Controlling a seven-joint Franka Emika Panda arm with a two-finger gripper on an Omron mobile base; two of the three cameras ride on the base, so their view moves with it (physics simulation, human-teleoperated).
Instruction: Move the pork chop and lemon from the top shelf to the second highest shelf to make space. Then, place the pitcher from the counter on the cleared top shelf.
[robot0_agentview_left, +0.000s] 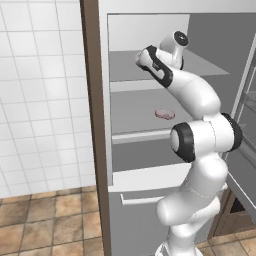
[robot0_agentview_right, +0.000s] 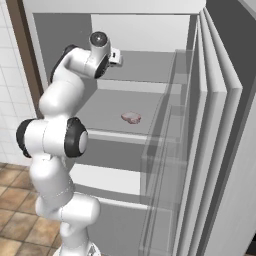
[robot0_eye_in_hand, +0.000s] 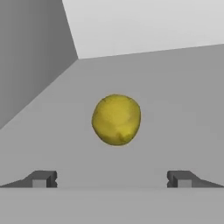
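With jaws wide open and empty, the gripper (robot0_eye_in_hand: 112, 179) faces the lemon (robot0_eye_in_hand: 116, 119), probably light, firm and prone to roll, best pinched across its middle.

one lemon (robot0_eye_in_hand: 116, 119) — one pork chop (robot0_agentview_left: 165, 114)

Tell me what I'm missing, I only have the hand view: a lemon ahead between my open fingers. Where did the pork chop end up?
Observer: The pork chop lies on the second highest shelf, about halfway back.
Operator: And which shelf is my lemon on?
Observer: The arm reaches in at the level of the top shelf, above the chop; the lemon itself is hidden behind the arm in both base views.
Operator: Anything to my right?
Observer: The open fridge door, with clear bins, stands at the right in the right base view.
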